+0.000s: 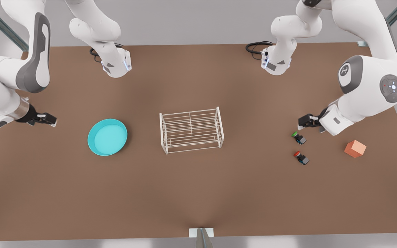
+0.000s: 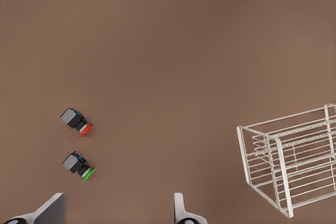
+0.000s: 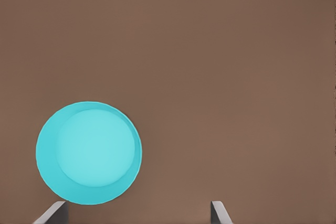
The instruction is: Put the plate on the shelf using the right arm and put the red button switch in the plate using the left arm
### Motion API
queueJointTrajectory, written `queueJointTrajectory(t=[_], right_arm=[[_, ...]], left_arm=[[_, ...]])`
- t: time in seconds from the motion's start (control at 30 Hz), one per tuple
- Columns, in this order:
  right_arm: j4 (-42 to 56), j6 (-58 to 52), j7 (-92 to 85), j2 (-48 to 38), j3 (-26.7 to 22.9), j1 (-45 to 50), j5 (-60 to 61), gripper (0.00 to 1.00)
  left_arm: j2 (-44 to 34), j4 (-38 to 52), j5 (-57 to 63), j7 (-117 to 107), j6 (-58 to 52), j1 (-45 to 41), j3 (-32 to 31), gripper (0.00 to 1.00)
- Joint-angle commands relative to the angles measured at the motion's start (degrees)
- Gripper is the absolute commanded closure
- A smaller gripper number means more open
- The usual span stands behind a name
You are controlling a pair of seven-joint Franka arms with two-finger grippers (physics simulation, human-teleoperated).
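Observation:
The turquoise plate (image 1: 107,137) lies flat on the table at the front view's left of the white wire shelf (image 1: 163,134). My right gripper (image 1: 48,119) hovers open at the far left of the front view, apart from the plate (image 3: 89,152), nothing between its fingers (image 3: 52,213). The red button switch (image 1: 301,157) lies on its side at the front view's right. My left gripper (image 1: 303,121) is open just behind the switches. In the left wrist view the red button switch (image 2: 77,121) lies beyond the left gripper (image 2: 115,213), and the shelf (image 2: 279,171) stands to one side.
A like switch with a green cap (image 1: 298,137) lies between the left gripper and the red one, close to both. An orange cube (image 1: 355,148) sits farther toward the front view's right. The brown table (image 1: 198,193) stretches bare in front of the shelf.

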Motion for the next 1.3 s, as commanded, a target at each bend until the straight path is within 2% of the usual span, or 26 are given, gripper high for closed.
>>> queueJointTrajectory(t=[0.0,0.03,0.1,0.17,0.3,0.37,0.4,0.43,0.5,0.53,0.6,0.7,0.8,0.9,0.97,1.0,1.07,1.13,1.17,1.23,1.27], right_arm=[[0.05,1.96,-3.72,0.06,0.25,9.11,-0.32,0.00],[0.13,1.79,-3.81,0.06,0.25,9.20,-0.32,0.00],[2.14,1.26,-3.28,2.08,5.26,9.20,-0.14,0.00],[3.21,0.12,-3.63,2.70,7.37,9.90,0.12,0.00],[3.21,1.26,-3.10,6.21,7.46,12.71,0.56,0.00],[0.49,6.08,-2.84,7.18,7.46,12.89,0.74,0.00],[-3.81,11.00,-2.93,6.92,7.37,12.80,1.44,0.00],[-7.07,14.78,-3.37,6.65,7.29,12.27,1.53,0.00],[-9.27,15.41,-3.89,6.65,6.93,8.85,5.66,0.00],[-9.97,15.67,-5.30,7.09,6.93,6.74,6.01,0.00],[-10.50,15.41,-5.39,9.38,6.93,4.37,8.82,0.00],[-10.24,14.79,-6.36,12.01,6.93,3.57,9.00,0.00],[-10.15,14.71,-14.08,15.88,6.93,1.82,13.48,0.00],[-10.33,14.79,-19.10,17.72,6.93,-1.17,13.48,0.00],[-10.41,16.02,-20.51,18.51,7.02,-2.14,13.48,0.00],[-10.41,17.16,-20.59,19.31,7.02,-3.19,13.48,0.00],[-10.06,18.66,-20.59,21.41,6.93,-5.04,13.48,0.00],[-9.89,18.75,-20.59,22.73,6.93,-5.83,13.48,0.00],[-9.63,18.75,-20.94,23.26,6.93,-6.62,13.40,0.01],[-9.01,19.19,-20.94,24.84,6.93,-6.53,13.48,0.04],[-8.92,20.07,-20.94,25.72,7.02,-6.45,13.40,0.04]], left_arm=[[-0.05,-0.04,-0.08,-1.15,3.42,-0.03,-0.03,0.00],[-0.14,0.05,-0.17,-0.71,3.33,-0.03,-0.03,0.00],[-0.57,-1.27,1.15,-1.23,-1.06,-0.11,-0.20,0.00],[-0.66,-1.97,3.34,-1.32,-1.06,-0.11,-0.82,0.00],[-1.28,-3.21,3.34,-1.41,-1.32,-0.03,-0.82,0.00],[-1.28,-3.29,3.34,-1.41,-1.32,0.06,-0.73,0.00],[-1.72,-3.64,3.43,-1.50,-1.50,0.06,-0.73,0.00],[-2.33,-4.43,3.69,-1.41,-1.50,0.06,-0.73,0.00],[-3.83,-6.37,3.78,-1.41,-1.41,0.06,-0.73,0.00],[-7.95,-13.12,6.33,-1.41,1.65,0.06,-0.73,0.00],[-8.31,-13.58,5.72,-2.20,3.51,-0.03,-1.26,0.00],[-7.17,-12.96,4.66,-27.85,4.56,-0.03,-4.86,0.00],[-6.47,-12.70,4.31,-32.70,5.70,-0.11,-6.18,0.00],[-1.29,-10.24,4.66,-37.88,5.80,-0.11,-9.87,0.00],[6.89,-1.63,8.53,-43.86,5.97,0.33,-9.61,0.00],[8.48,-1.36,9.76,-49.04,11.24,0.24,-9.52,0.00],[9.18,-1.62,10.02,-43.52,11.42,3.84,-9.43,0.00],[14.36,-2.50,17.59,-45.61,14.49,5.59,-9.26,0.00],[14.45,-6.80,14.33,-45.27,21.43,8.41,-9.34,0.00],[18.05,-7.60,14.24,-41.85,27.15,8.41,-9.43,0.00],[19.11,-9.00,10.04,-34.46,30.40,10.78,-9.52,0.00]])
